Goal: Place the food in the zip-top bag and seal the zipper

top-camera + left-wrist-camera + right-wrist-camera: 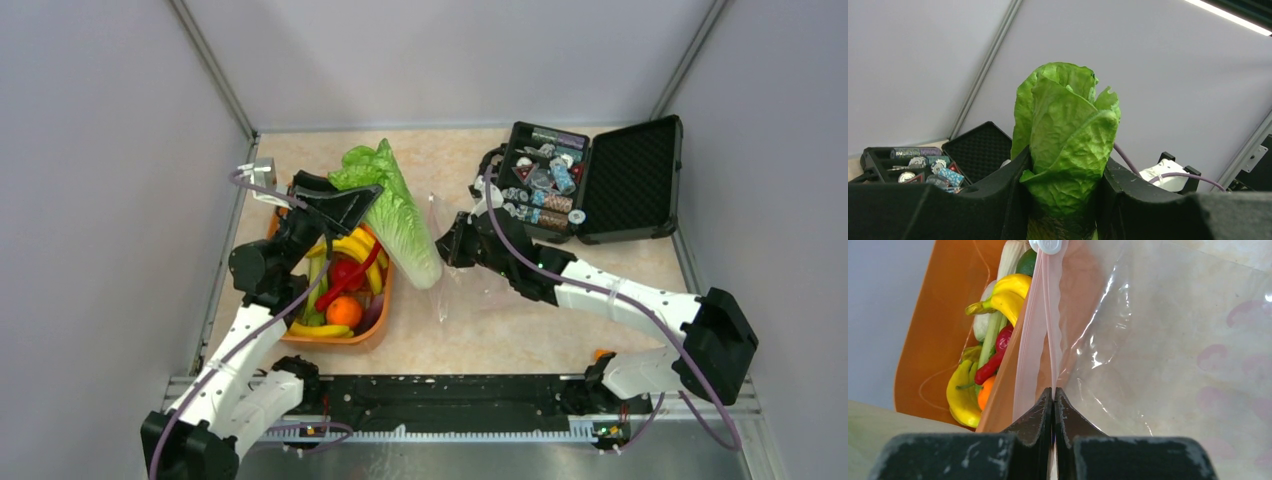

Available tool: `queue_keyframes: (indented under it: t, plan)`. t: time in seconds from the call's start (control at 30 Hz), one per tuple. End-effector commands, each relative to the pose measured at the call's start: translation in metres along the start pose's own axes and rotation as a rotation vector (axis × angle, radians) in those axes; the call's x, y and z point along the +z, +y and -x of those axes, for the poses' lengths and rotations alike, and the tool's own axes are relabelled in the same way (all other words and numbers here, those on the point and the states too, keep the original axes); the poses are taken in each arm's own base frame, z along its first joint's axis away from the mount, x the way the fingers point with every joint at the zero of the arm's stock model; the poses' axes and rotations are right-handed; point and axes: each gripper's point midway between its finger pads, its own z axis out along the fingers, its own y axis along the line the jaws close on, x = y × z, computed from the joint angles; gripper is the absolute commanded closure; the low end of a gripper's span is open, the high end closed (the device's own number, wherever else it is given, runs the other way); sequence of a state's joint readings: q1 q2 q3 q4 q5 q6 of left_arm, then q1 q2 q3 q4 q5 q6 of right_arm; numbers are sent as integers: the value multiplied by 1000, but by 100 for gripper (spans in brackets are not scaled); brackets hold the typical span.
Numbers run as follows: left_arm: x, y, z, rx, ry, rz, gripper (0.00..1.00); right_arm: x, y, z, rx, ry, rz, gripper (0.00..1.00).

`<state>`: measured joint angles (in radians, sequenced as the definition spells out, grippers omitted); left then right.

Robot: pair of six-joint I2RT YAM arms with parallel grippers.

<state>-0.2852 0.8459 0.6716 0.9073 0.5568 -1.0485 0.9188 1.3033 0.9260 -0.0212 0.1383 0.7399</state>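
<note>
My left gripper is shut on a green lettuce head, held in the air over the orange tub with its pale end towards the bag. More food lies in the tub: yellow bananas, a red chilli and an orange. My right gripper is shut on the mouth edge of the clear zip-top bag. The pinkish zipper runs away from its jaws to a white slider; the two strips stand apart.
An open black hard case with chips and packets stands at the back right. Grey walls close in the table on three sides. A small orange thing lies by the right arm's base.
</note>
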Motion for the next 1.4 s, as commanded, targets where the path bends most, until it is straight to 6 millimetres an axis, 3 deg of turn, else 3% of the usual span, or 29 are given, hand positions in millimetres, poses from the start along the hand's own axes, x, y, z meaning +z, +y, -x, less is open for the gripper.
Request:
queue_keyframes:
  t: [0.0,0.47,0.73,1.0,1.13,1.37]
  plan:
    - [0,-16,21,66,-116,-59,92,-1,23,29,50,-71,73,100]
    - [-11,14,3,120,-93,48,93,-12,33,45,81,-91,121,100]
    - [-18,29,10,222,-104,175,94,-16,33,45,77,-93,118,100]
    - [0,20,15,189,-151,104,96,-24,45,48,145,-93,179,100]
    - [2,20,24,253,-171,141,96,-25,36,49,174,-111,134,100]
    - [-4,42,21,361,-118,300,96,-31,35,45,181,-100,142,100]
